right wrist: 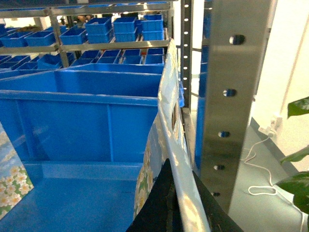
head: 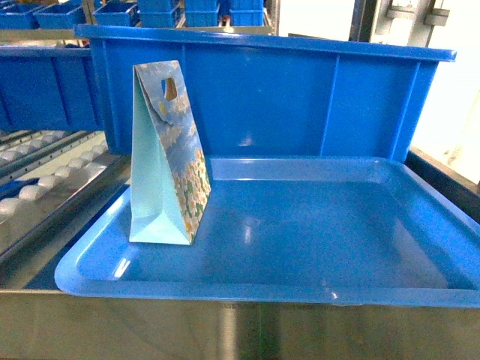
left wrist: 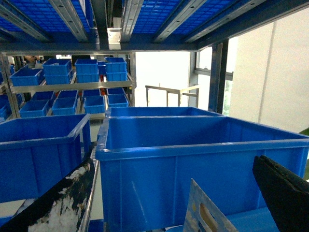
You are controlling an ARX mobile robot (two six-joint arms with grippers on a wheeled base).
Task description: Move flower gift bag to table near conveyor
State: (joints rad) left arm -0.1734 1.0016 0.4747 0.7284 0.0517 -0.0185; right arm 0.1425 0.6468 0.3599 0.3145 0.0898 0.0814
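Nearest, a steel ledge [head: 225, 330] carries one blue tray [head: 337, 285]. One bag [head: 169, 150] stands upright at its left (conveyor [head: 45, 180] just left). The left gripper [left wrist: 174, 198] gapes wide; the right gripper [right wrist: 169, 203] pinches a second bag [right wrist: 166, 130]. Two big bins stand behind, racked bins [left wrist: 72, 72] beyond.

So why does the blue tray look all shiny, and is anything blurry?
Head view: the glossy tray mirrors light as pale patches. Left wrist view: the gift bag top is soft and out of focus. Right wrist view: the bright wall behind the steel post is washed out.
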